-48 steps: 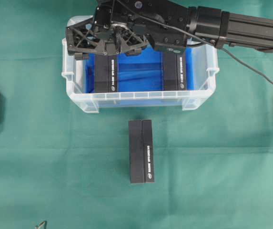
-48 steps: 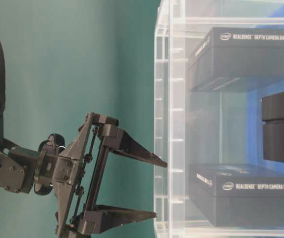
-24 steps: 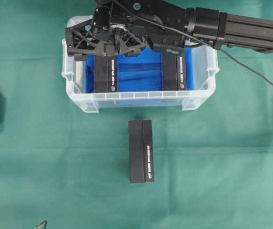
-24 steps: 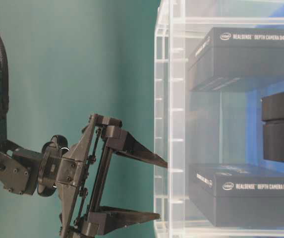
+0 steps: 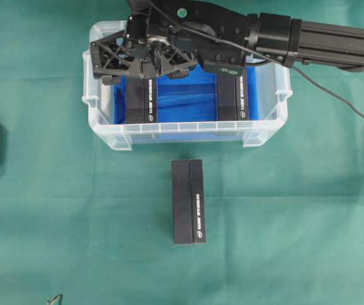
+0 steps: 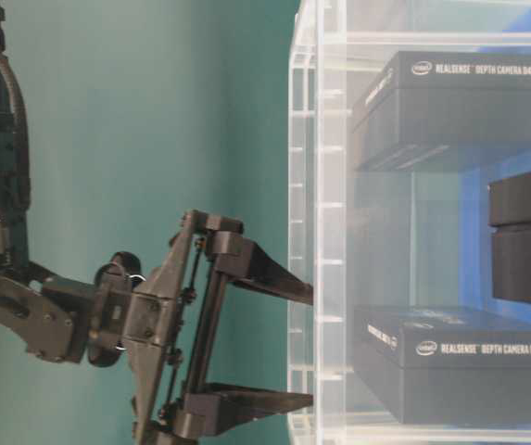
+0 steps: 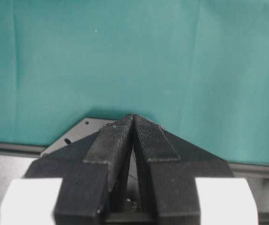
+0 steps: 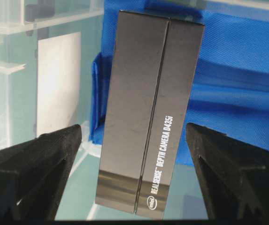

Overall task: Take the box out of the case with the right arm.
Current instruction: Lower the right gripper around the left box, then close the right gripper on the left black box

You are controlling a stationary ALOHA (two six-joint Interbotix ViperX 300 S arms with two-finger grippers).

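RealSense box [image 8: 148, 117] on L side of the case [image 5: 188, 135], between the wide-spread jaws of the right gripper [image 5: 145, 68], untouched.
It lies on the blue sheet [image 5: 187, 95]; 2nd box [image 5: 233, 95] on R side inside, 3rd box [image 5: 188, 201] out on green cloth [image 5: 74, 222] just in front of case. Left gripper [image 7: 133, 123] pressed closed, nothing held.

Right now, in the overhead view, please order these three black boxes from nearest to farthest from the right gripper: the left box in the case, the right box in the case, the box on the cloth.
1. Left box, directly under the open right gripper.
2. Right box, on the case's right side.
3. Box on the cloth, outside, in front of the case.
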